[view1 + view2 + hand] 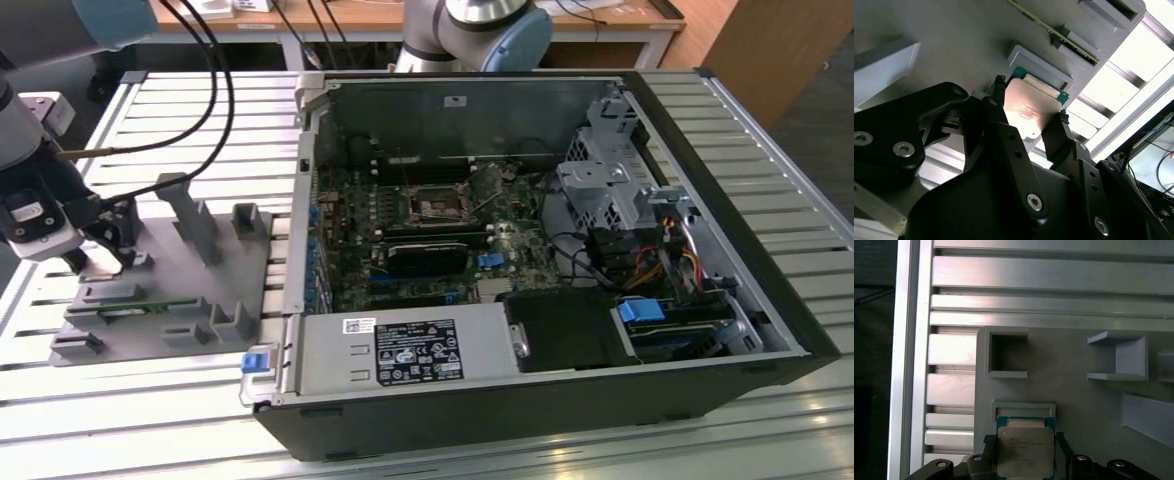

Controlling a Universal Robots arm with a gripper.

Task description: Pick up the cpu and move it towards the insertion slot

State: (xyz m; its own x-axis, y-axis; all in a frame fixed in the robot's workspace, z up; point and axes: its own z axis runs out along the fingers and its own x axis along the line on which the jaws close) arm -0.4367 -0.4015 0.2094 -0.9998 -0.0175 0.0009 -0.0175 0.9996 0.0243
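Two black fingers point(1002, 125) of the gripper point(1030, 107) press against opposite edges of the cpu point(1029, 112), pinching it between their tips. In both wrist views the silvery top of the chip faces the cameras. It lies flat between the fingertips, low over the grey fixture point(954, 45). Whether it rests on the fixture or is lifted clear of it cannot be told. Just beyond the fingertips, the chip's green edge meets a low raised lip point(1024, 407) of the fixture. Farther out from the gripper in the first wrist view is an open square pocket point(1006, 352), with the slatted metal table point(954, 390) beside it.

In the exterior view the gripper point(127, 262) is at the exterior view's left, down among the upright posts of the fixture. A thin green strip point(127, 310) lies in the fixture just beside the gripper, on the side nearer the camera. Well apart from the gripper, toward the exterior view's right, an open computer case point(534, 410) lies on the table with its board exposed. The insertion slot point(438, 207) is on that board, a silver frame around a dark centre, far from the fingers and the chip. A long black card point(424, 258) sits just beside the slot, on its nearer side. Drive bays and bundled cables fill the part of the case farthest from the gripper.
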